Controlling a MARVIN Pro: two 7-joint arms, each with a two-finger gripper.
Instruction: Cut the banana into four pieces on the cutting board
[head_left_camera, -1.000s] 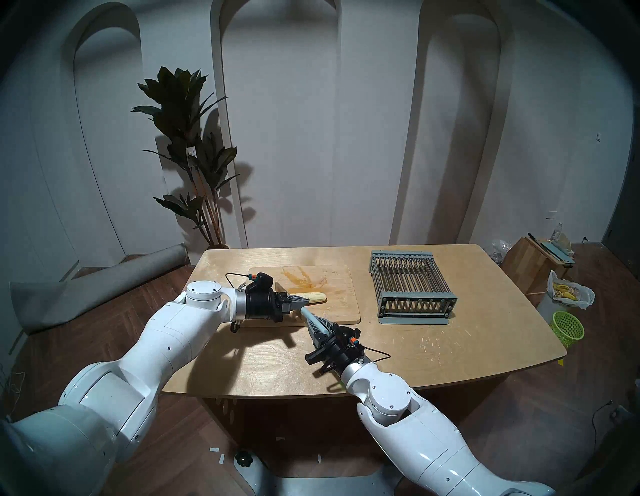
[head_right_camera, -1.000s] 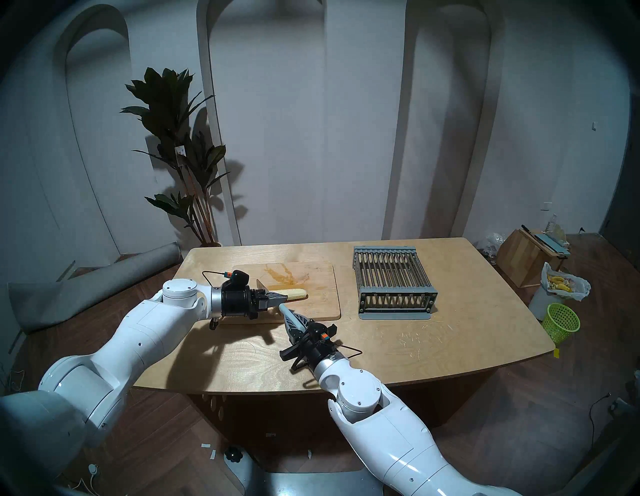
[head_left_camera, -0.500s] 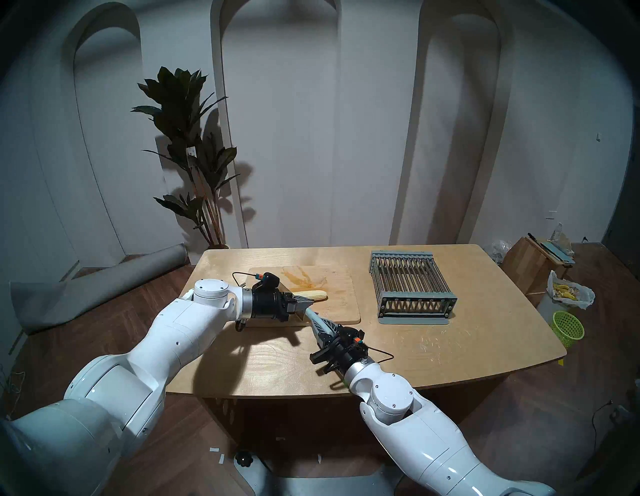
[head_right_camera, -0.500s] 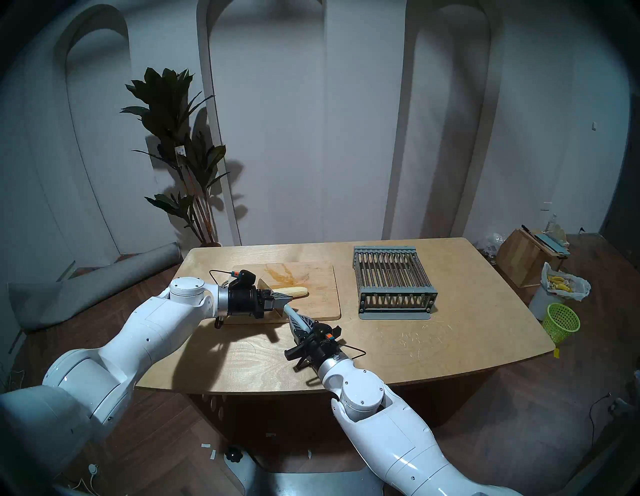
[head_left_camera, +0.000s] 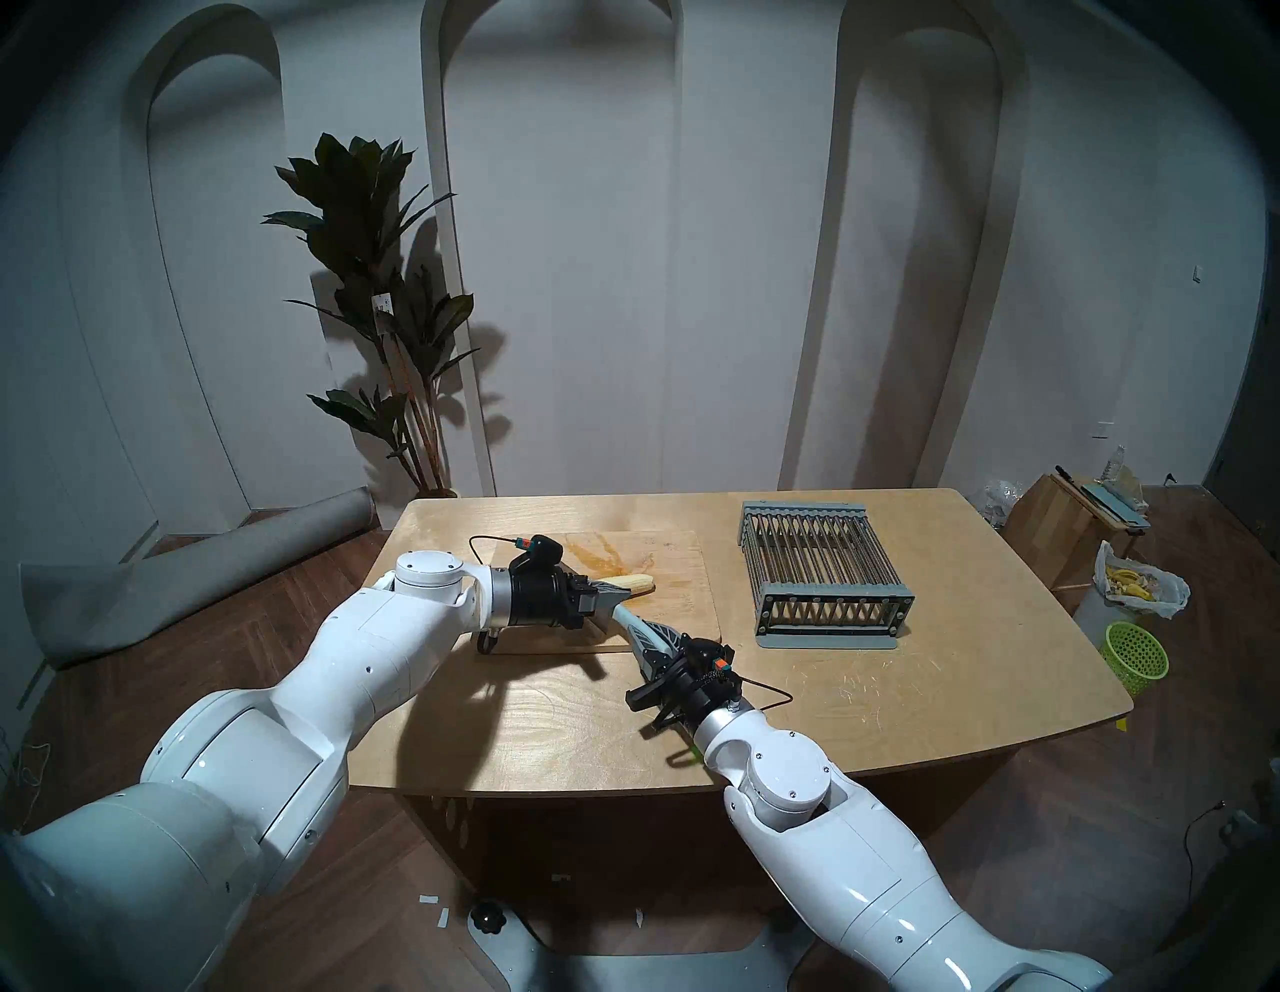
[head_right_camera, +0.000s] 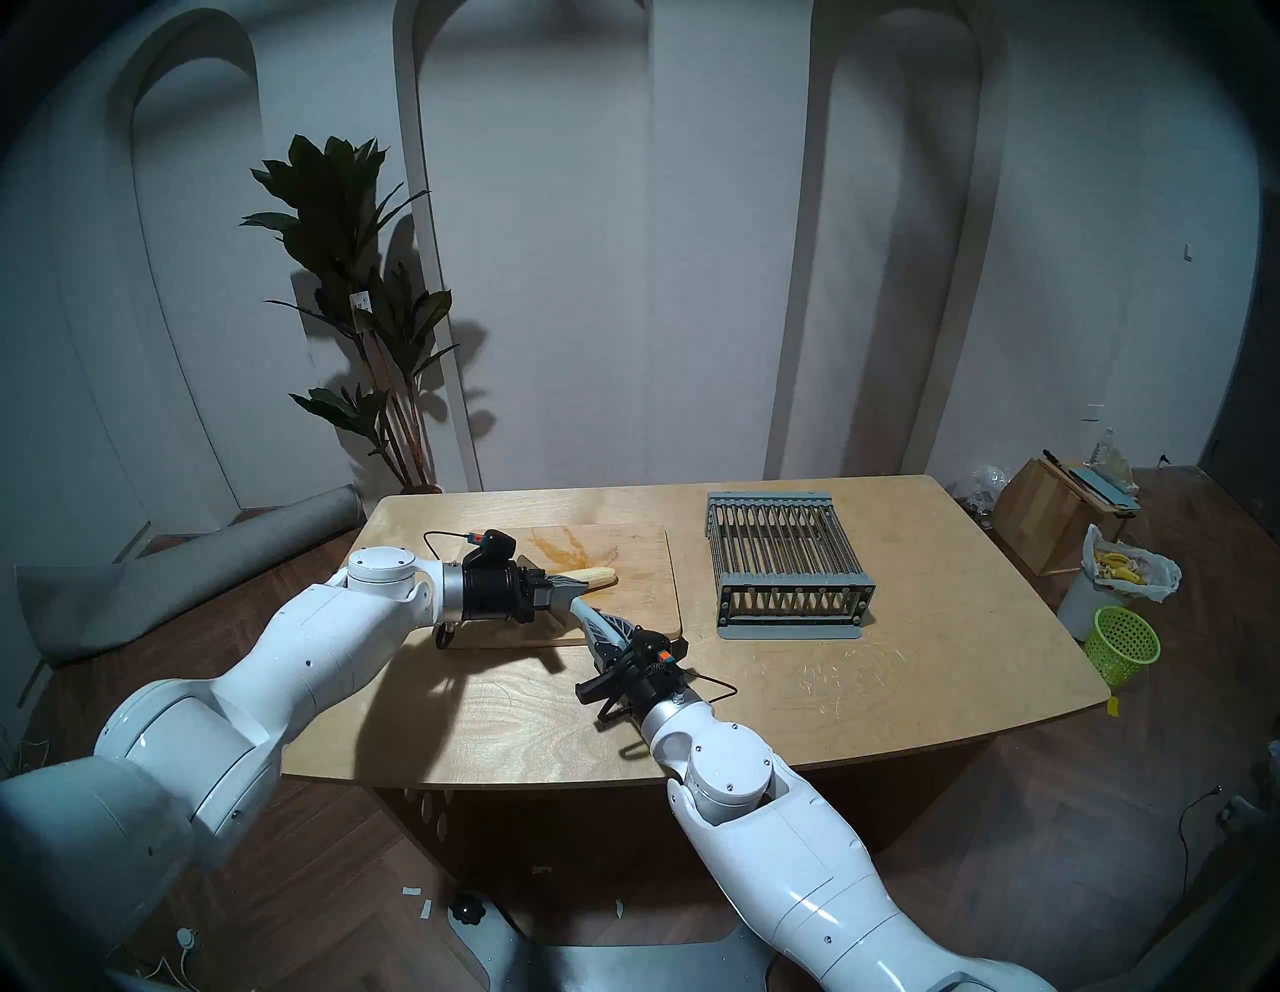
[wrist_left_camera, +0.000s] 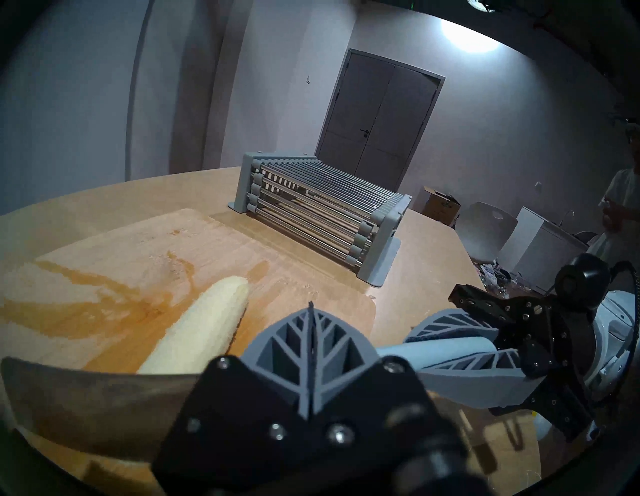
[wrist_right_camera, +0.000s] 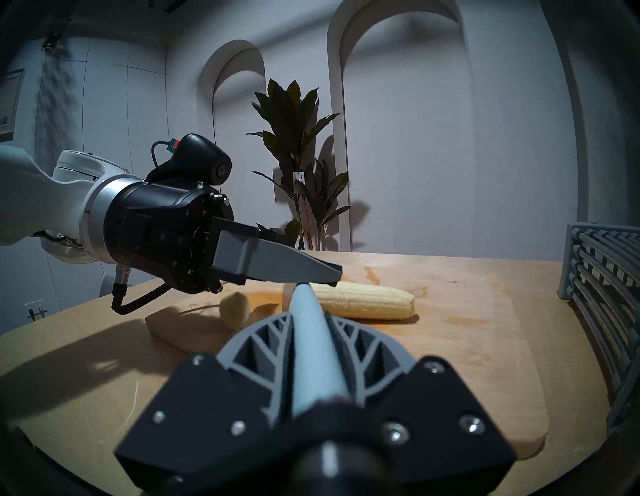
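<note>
The peeled banana (wrist_right_camera: 367, 304) lies on the stained wooden cutting board (head_left_camera: 682, 603). A short cut piece (wrist_right_camera: 235, 309) sits apart at its left end. My right gripper (wrist_right_camera: 310, 322) is shut on the pale handle of a knife (wrist_right_camera: 311, 346). The knife's blade (wrist_left_camera: 86, 398) stands on edge across the board between the short piece and the long one. My left gripper (head_left_camera: 623, 594) is shut with nothing in it. It hovers just above the knife and the banana's left end (wrist_left_camera: 204, 329). The head views hide the short piece behind my left wrist.
A grey slatted rack (head_left_camera: 824, 568) stands on the table to the right of the board. Right of the table, on the floor, are a white bag of peels (head_left_camera: 1136, 582) and a green basket (head_left_camera: 1136, 648). A potted plant (head_left_camera: 388, 332) stands behind the table's left corner.
Both arms have shifted to the right and a little further over the board. The knife went with the right gripper, and less of the banana shows past the left gripper.
</note>
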